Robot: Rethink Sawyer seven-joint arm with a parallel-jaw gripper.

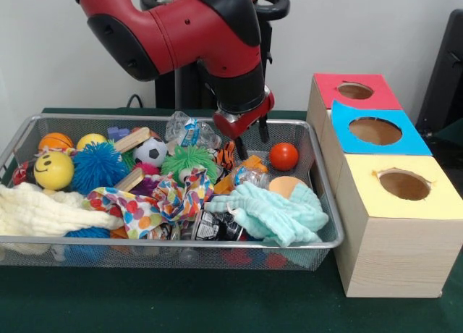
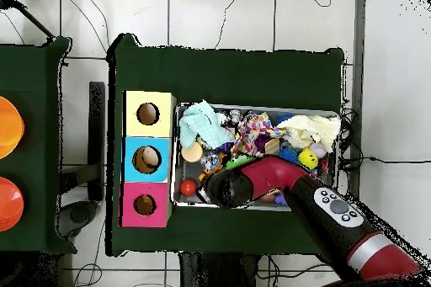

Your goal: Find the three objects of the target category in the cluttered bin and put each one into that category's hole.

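Three boxes sit in a row beside my bin (image 1: 327,203) on the green counter (image 1: 217,304): a red box (image 1: 354,91), a blue box (image 1: 372,130) and a yellow box (image 1: 405,184), each with a round hole on top. From above I think I see something pale inside the blue hole; the other two look dark. My tool (image 1: 251,137) hangs over the far right part of the bin with its two fingers spread apart, pinching nothing. I was not told which kind of toy to hunt for, so I cannot say which three are mine. If it is balls, the red ball (image 1: 283,156) is closest, just beside my tool on the side toward the boxes. The soccer ball (image 1: 150,152) and smiley ball (image 1: 53,171) lie farther off the other way. Cloths cover much of the near side, so more toys may hide under them.
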